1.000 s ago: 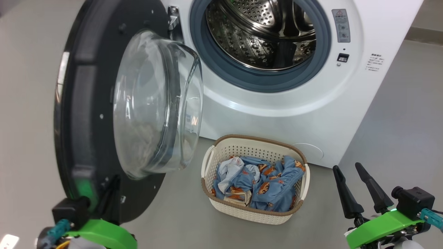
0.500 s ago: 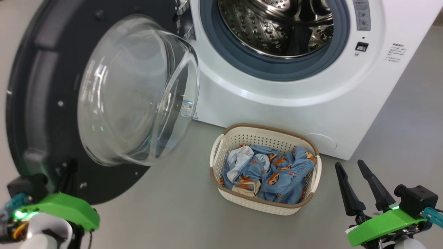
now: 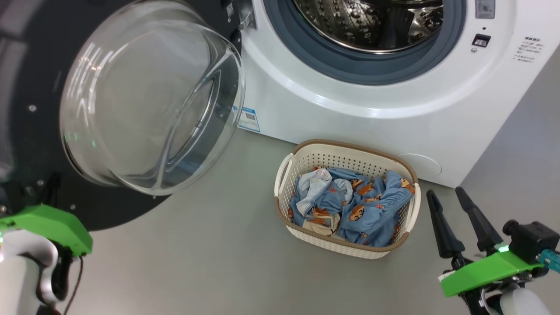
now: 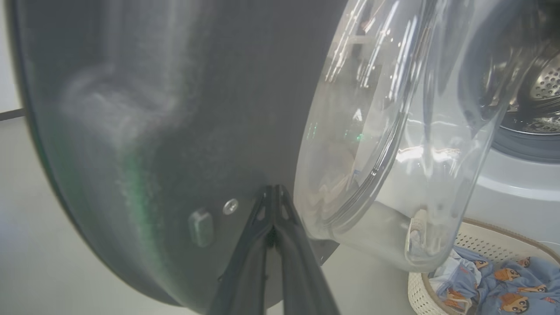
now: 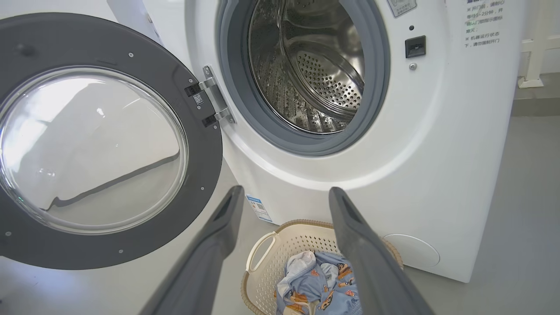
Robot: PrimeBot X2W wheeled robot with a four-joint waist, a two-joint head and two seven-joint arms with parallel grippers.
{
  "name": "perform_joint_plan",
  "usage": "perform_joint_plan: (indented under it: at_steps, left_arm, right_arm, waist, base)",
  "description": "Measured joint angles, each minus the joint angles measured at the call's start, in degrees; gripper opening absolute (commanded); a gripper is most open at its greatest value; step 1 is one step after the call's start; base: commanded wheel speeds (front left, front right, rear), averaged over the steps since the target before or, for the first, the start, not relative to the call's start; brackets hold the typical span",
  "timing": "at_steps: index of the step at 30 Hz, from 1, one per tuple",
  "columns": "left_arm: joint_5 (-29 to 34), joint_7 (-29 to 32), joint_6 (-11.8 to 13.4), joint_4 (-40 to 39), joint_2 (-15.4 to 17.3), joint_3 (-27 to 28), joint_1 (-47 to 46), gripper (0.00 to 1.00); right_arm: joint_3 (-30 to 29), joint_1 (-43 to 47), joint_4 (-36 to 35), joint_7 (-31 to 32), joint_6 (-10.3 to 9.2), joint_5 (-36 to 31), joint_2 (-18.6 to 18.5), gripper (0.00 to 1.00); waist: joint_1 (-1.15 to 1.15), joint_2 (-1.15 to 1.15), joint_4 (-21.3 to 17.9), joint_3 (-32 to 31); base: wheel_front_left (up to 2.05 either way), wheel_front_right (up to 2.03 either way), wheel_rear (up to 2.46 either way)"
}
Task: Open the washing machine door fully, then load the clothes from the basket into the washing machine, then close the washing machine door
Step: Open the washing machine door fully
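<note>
Fingers point(image 4: 245, 262) of the left end effector point(image 4: 272, 190) are closed tight on each other with nothing between them. Their joined tips sit at the dark grey inner face of the washing machine door point(image 3: 26, 87), just beside a small screw point(image 4: 230, 206); whether they press on it I cannot tell. The door stands swung wide on its hinge point(image 5: 214, 98), to the left of the washing machine point(image 3: 350, 109). Its clear glass bowl window point(image 3: 148, 100) bulges out over the grey floor point(image 3: 197, 253), standing between the left end effector and the basket point(image 3: 350, 146).

A blue label point(image 3: 249, 118) sits low on the machine's white front, just past the glass. Above it, the grey rubber ring point(image 3: 350, 72) frames the steel perforated drum point(image 3: 372, 22). The cream basket stands on the floor close to the machine's front, below the drum opening, and the blue printed clothes point(image 3: 372, 210) lie heaped inside it. A round cover point(image 3: 422, 165) shows on the machine's lower corner, just behind the basket's far rim.

Right of the basket, near it but apart, the right end effector point(image 3: 445, 191) hangs above bare floor with its two dark fingers spread, holding nothing.
</note>
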Motion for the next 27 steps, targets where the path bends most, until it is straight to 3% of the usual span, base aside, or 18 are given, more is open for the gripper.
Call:
perform_joint_plan:
  at_steps: [13, 27]
  left_arm:
    - [1.57, -1.51, -2.63, 15.19, 1.24, -1.6, -10.51, 0.0]
    - [1.91, -4.68, -4.21, 21.93, 1.33, -3.05, -13.5, 0.0]
  right_arm:
    - [0.05, -1.6, -0.03, 0.0, 0.0, 0.05, -0.2, 1.0]
    - [-0.52, -1.59, -0.08, 0.0, 0.0, 0.05, -0.22, 1.0]
  waist:
    - [0.0, 0.0, 0.05, 2.01]
    - [0.0, 0.0, 0.12, 1.54]
  base:
    - [0.0, 0.0, 0.0]
    - [0.0, 0.0, 0.0]
